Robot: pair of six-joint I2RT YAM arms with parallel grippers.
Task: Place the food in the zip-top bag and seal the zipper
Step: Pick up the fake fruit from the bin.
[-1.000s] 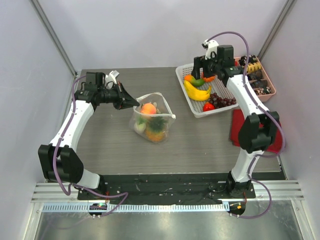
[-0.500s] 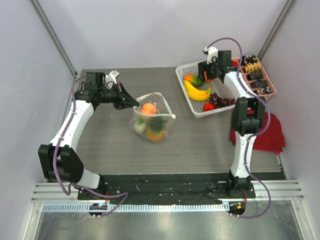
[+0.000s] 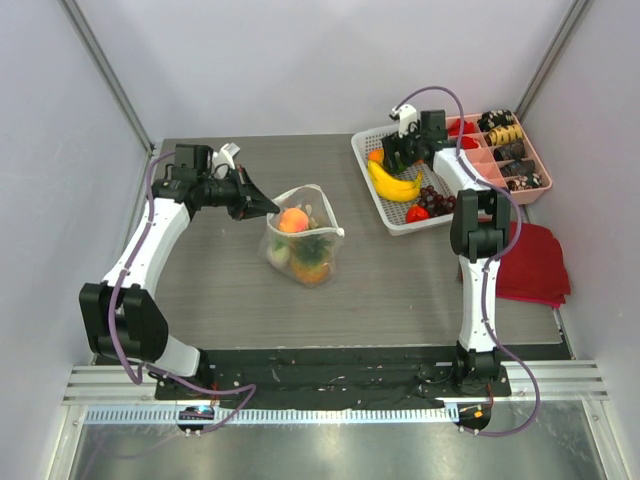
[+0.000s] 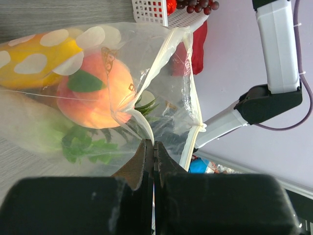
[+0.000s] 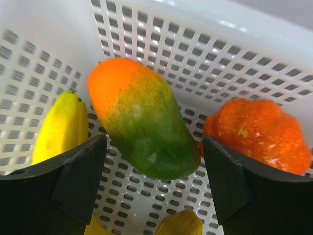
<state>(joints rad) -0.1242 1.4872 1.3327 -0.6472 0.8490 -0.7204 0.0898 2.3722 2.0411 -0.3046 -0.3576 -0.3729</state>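
While the grey table (image 3: 200, 290) is viewed from above, the dotted zip-top bag (image 3: 305, 240) is found near its middle, mouth held open. A white mesh basket (image 3: 362, 150) is set at the far right. The bag's left edge, beside the zipper (image 4: 164, 58), is pinched by the fully closed left gripper (image 3: 268, 207). The right gripper (image 5: 152, 161) is spread wide inside the basket, its fingers placed either side of an orange-green mango (image 5: 142, 122). An orange peach (image 3: 294, 219) is seen inside the bag.
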